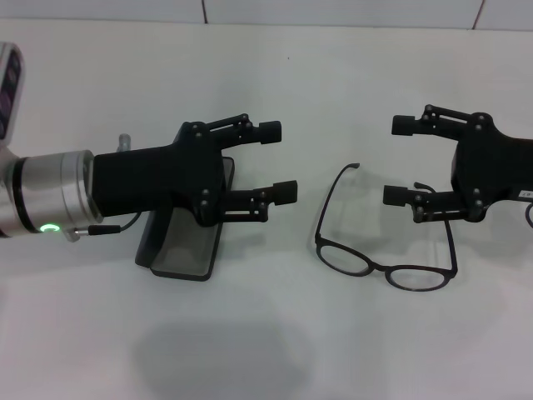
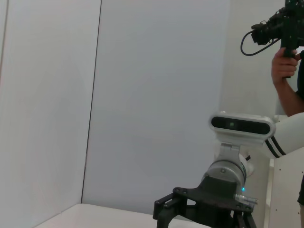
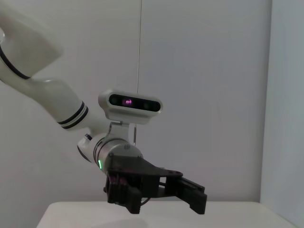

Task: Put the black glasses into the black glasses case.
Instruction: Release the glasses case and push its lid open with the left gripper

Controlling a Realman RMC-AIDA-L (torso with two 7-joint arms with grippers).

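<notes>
The black glasses (image 1: 383,265) lie unfolded on the white table (image 1: 275,350), right of centre, with the lenses toward the front and the temple arms pointing back. The black glasses case (image 1: 179,246) lies open at left of centre, its grey lining showing, and my left gripper partly covers it. My left gripper (image 1: 275,162) hovers over the case, open and empty, pointing right. My right gripper (image 1: 396,160) is open and empty, pointing left, just above and behind the glasses' right temple arm. The left wrist view shows the right gripper (image 2: 204,209); the right wrist view shows the left gripper (image 3: 156,190).
A white wall (image 1: 333,10) bounds the table's far edge. In the left wrist view a person (image 2: 287,71) stands beyond the robot, holding a camera. The left arm's metal wrist (image 1: 50,196) reaches in from the left edge.
</notes>
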